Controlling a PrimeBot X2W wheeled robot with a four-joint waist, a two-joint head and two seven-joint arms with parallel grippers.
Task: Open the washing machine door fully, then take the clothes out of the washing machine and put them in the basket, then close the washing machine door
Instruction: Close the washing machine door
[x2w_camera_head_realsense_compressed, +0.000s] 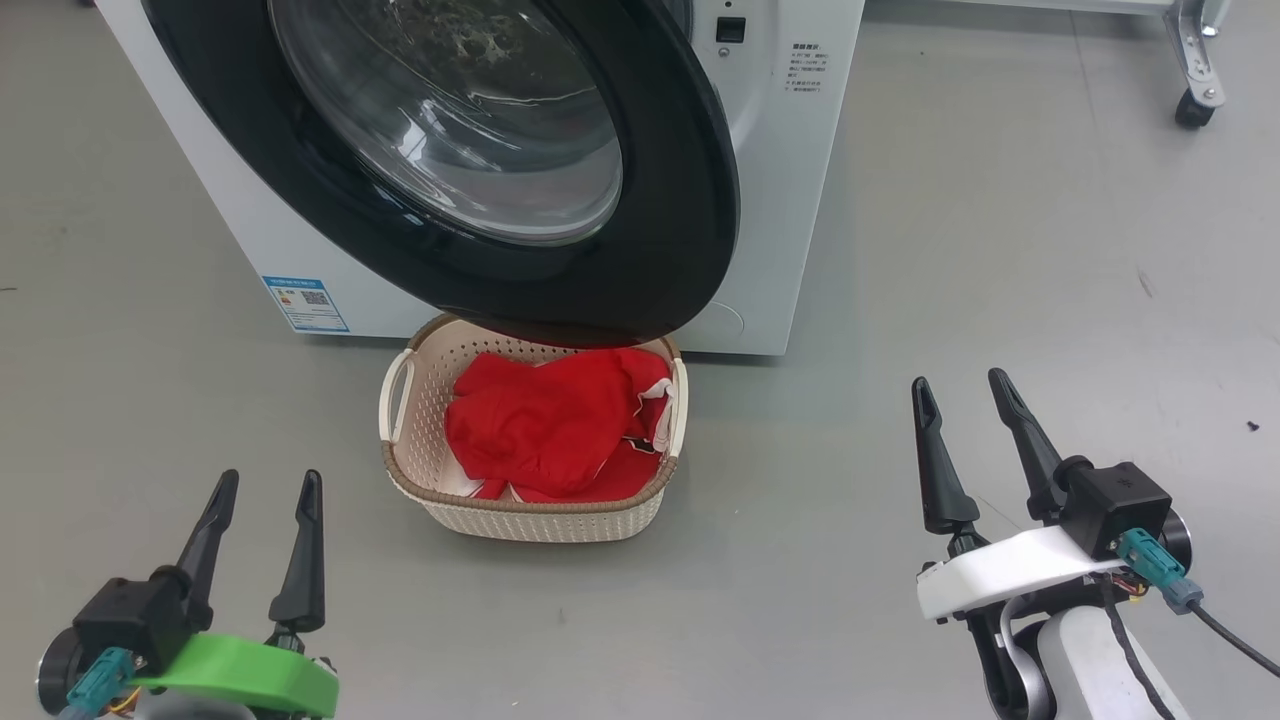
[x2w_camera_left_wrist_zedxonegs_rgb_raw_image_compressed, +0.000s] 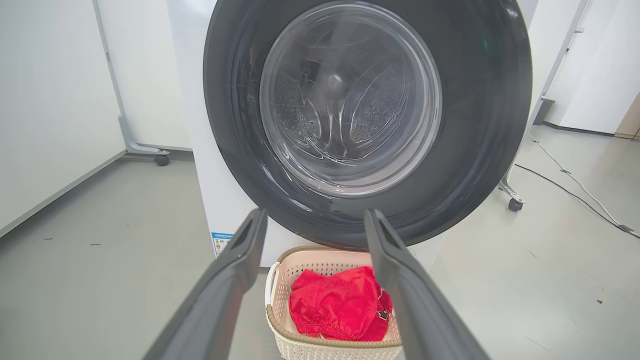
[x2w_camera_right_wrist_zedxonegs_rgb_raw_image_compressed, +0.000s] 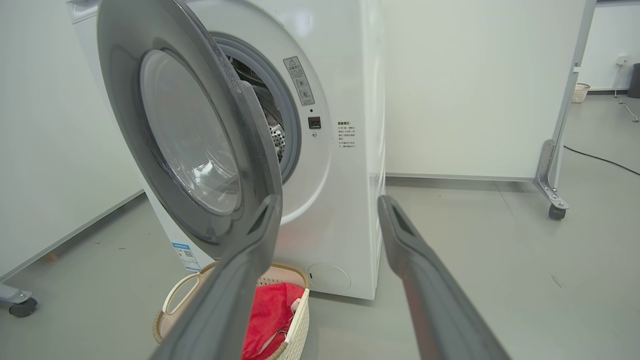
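A: What do you see first?
B: The left gripper (x2w_camera_head_realsense_compressed: 270, 482) is at the lower left of the head view. Its two dark fingers (x2w_camera_head_realsense_compressed: 303, 540) are spread wide, with nothing between them. The right gripper (x2w_camera_head_realsense_compressed: 959, 382) is at the lower right, wide too, and empty.
A: Do they touch anything?
B: No. Both hang over the bare grey floor (x2w_camera_head_realsense_compressed: 1000, 250), well apart from everything.
A: Where are the clothes?
B: The red clothes (x2w_camera_head_realsense_compressed: 545, 430) lie in a heap in the basket (x2w_camera_head_realsense_compressed: 520, 505), in the middle of the head view. The basket stands just in front of the washing machine (x2w_camera_head_realsense_compressed: 790, 200).
A: And the door?
B: The washing machine door (x2w_camera_head_realsense_compressed: 680, 200) is at the top middle. It is swung out, and its low edge hangs over the back of the basket. In the right wrist view there is a gap between door and grey ring (x2w_camera_right_wrist_zedxonegs_rgb_raw_image_compressed: 294, 117), with the shiny drum (x2w_camera_right_wrist_zedxonegs_rgb_raw_image_compressed: 276, 136) behind. I see no clothes in that bit.
A: So which step is it?
B: I think the taking-out is done. Shutting the door is what is left.
A: What does that need?
B: A gripper must go up to the black rim on its free side, the right side in the head view, and push it flat to the machine. I can't tell if the door clears the basket, so push slowly.
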